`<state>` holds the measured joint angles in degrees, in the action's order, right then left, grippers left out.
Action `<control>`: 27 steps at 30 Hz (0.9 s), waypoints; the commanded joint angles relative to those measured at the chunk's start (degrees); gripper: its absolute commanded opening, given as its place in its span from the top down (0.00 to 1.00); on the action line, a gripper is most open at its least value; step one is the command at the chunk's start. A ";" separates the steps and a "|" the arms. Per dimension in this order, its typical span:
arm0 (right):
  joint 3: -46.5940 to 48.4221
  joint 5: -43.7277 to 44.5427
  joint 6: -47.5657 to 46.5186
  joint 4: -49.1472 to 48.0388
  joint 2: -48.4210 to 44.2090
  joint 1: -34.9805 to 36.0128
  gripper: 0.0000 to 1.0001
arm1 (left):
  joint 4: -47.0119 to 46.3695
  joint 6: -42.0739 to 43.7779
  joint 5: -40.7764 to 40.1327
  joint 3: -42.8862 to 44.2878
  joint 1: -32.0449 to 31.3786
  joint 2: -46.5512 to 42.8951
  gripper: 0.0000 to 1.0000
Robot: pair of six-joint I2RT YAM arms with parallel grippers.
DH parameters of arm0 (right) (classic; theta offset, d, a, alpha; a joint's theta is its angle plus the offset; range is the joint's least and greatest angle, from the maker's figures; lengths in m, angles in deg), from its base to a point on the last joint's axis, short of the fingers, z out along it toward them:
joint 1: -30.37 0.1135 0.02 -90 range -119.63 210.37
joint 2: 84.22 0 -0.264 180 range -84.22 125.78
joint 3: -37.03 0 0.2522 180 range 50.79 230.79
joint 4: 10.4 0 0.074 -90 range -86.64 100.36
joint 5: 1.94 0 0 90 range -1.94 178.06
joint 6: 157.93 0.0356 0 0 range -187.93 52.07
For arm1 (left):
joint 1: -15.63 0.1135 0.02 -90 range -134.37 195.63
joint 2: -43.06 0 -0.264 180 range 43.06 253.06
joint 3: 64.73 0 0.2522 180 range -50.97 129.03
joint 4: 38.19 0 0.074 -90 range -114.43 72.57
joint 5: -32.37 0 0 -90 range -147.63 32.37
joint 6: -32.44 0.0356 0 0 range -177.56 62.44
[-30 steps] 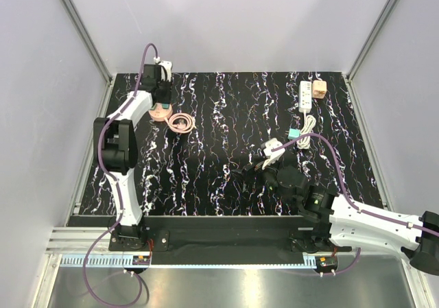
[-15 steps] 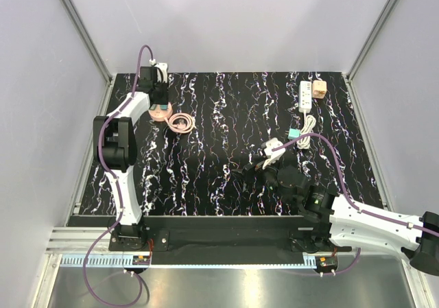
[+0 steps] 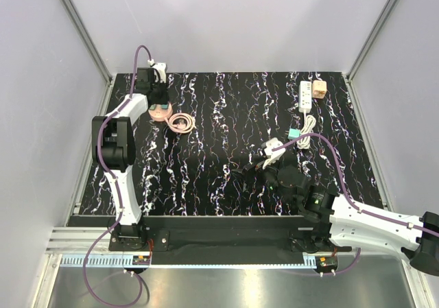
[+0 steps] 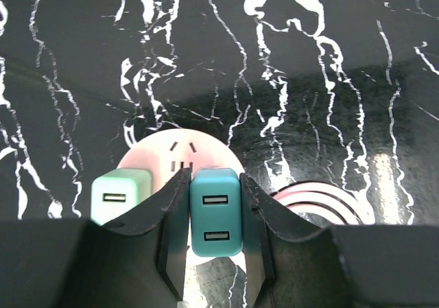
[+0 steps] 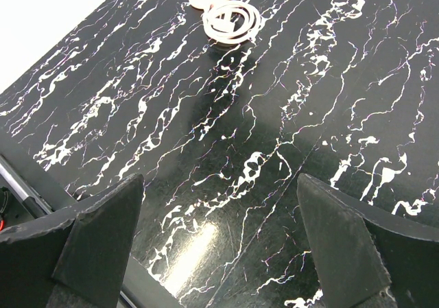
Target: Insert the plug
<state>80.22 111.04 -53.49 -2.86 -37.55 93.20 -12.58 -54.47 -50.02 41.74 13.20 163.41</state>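
Observation:
The peach-tan blocky plug [image 3: 319,88] sits at the far right of the table, beside the white power strip [image 3: 305,97]. No gripper is near it. My left gripper [image 3: 156,97] is at the far left, over a round pink socket disc [image 3: 160,114]. In the left wrist view the left gripper [image 4: 214,179] is shut on a teal USB charger [image 4: 216,215] above the disc [image 4: 206,150]. A mint-green charger [image 4: 120,195] stands just to its left. My right gripper [image 3: 248,165] is open and empty over the middle of the table, and its wrist view [image 5: 223,226] shows only bare tabletop between the fingers.
A coiled pinkish cable [image 3: 182,122] lies right of the disc and shows in the right wrist view [image 5: 233,20]. The strip's white cord [image 3: 309,124] is bundled below it, ending at a small teal piece [image 3: 293,134]. Grey walls enclose the table.
My left gripper has come down a little over the pink disc. The right arm has barely moved.

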 commanded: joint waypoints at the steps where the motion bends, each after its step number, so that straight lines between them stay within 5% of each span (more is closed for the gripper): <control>1: 0.45 0.22 0.59 -2.92 -0.62 -0.34 0.00 | 0.10 -0.28 3.46 -1.56 0.06 -1.26 1.00; 27: -0.07 0.13 0.59 -2.92 -1.59 -0.51 0.00 | 5.90 -0.19 0.73 -1.83 0.68 0.76 1.00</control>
<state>80.22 110.98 -53.12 -2.86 -37.98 93.07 -13.34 -54.60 -49.06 38.86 13.37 161.75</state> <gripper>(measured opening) 0.994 0.340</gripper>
